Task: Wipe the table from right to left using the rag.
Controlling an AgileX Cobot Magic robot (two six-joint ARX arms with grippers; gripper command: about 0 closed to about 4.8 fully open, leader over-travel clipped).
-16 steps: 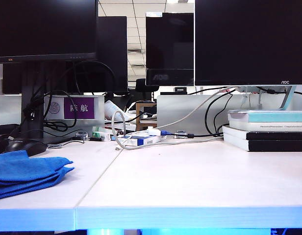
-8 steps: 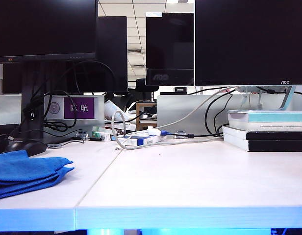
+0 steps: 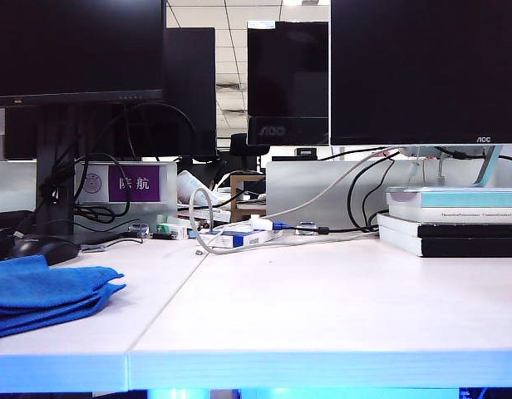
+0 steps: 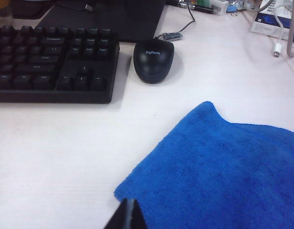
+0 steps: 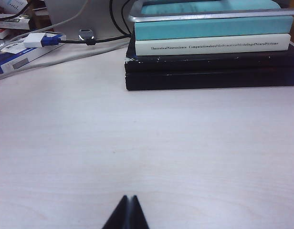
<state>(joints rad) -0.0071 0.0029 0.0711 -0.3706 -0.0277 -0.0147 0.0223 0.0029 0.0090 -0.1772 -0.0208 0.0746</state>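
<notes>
Here we see our left gripper (image 4: pixel 127 214) pressed together by the rag (image 4: pixel 218 171), our right gripper (image 5: pixel 128 212) likewise over the table (image 5: pixel 147 143); the mouse (image 4: pixel 153 59) reads "logitech", the monitor (image 3: pixel 425 71) "AOC".

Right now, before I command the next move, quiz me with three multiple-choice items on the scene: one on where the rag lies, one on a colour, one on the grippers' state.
1. In the exterior view, the rag lies on the table:
A. at the left
B. at the right
C. on the books

2. The computer mouse is:
A. white
B. black
C. red

3. The left gripper and right gripper are:
A. both shut, holding nothing
B. both open
C. shut on the rag

Answers: 1 A, the blue cloth sits by the left edge. 2 B, its shell is black. 3 A, each wrist view shows fingertips together and empty.
</notes>
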